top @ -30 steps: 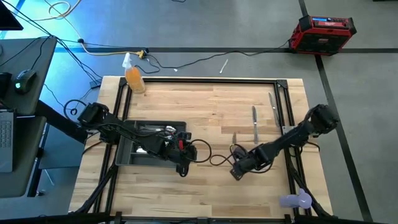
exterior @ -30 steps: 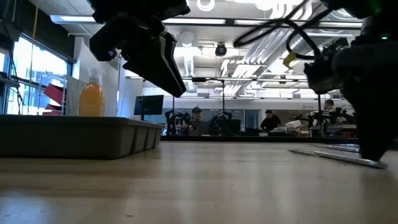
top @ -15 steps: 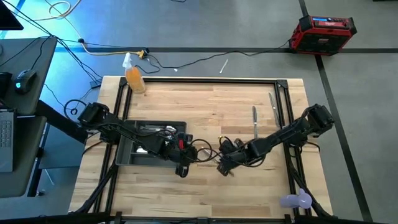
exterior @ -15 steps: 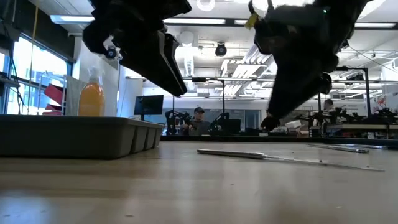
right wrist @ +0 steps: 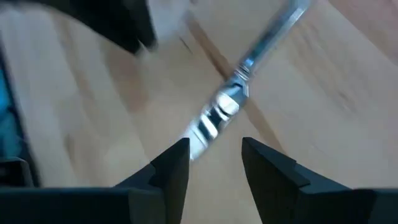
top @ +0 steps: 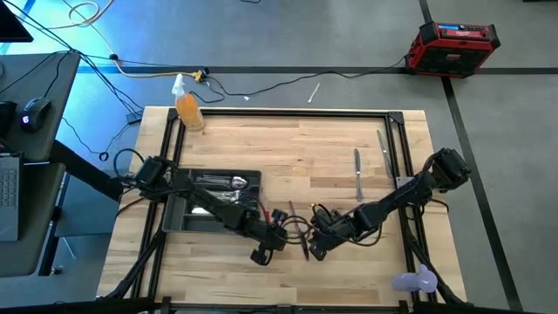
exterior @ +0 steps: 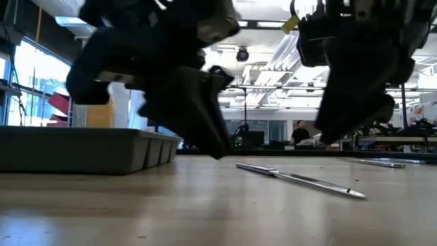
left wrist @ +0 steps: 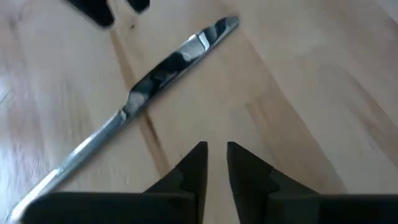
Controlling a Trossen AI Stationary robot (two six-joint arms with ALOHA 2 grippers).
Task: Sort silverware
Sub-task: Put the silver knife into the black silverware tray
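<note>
A silver table knife (top: 301, 235) lies flat on the wooden table between my two grippers; it also shows in the low view (exterior: 300, 179). My left gripper (top: 264, 253) hovers just left of it, fingers a narrow gap apart (left wrist: 216, 152), with the knife (left wrist: 161, 78) ahead of them. My right gripper (top: 316, 249) stands open just right of the knife, above it (exterior: 334, 133). In the right wrist view the knife (right wrist: 227, 109) lies ahead of the parted fingers (right wrist: 216, 149). More silverware (top: 218, 180) lies in the dark grey tray (top: 179, 218).
Two more pieces of silverware (top: 356, 170) (top: 381, 144) lie on the table's right part. An orange spray bottle (top: 187, 109) stands at the far left corner. A pale purple object (top: 414, 281) sits at the near right edge. The tray's wall (exterior: 82, 150) is left of the grippers.
My right gripper has travelled toward the table's left, and the knife has come with it from the right part to the middle, where it lies turned about. My left gripper has moved from the tray's right end toward the near edge and the knife.
</note>
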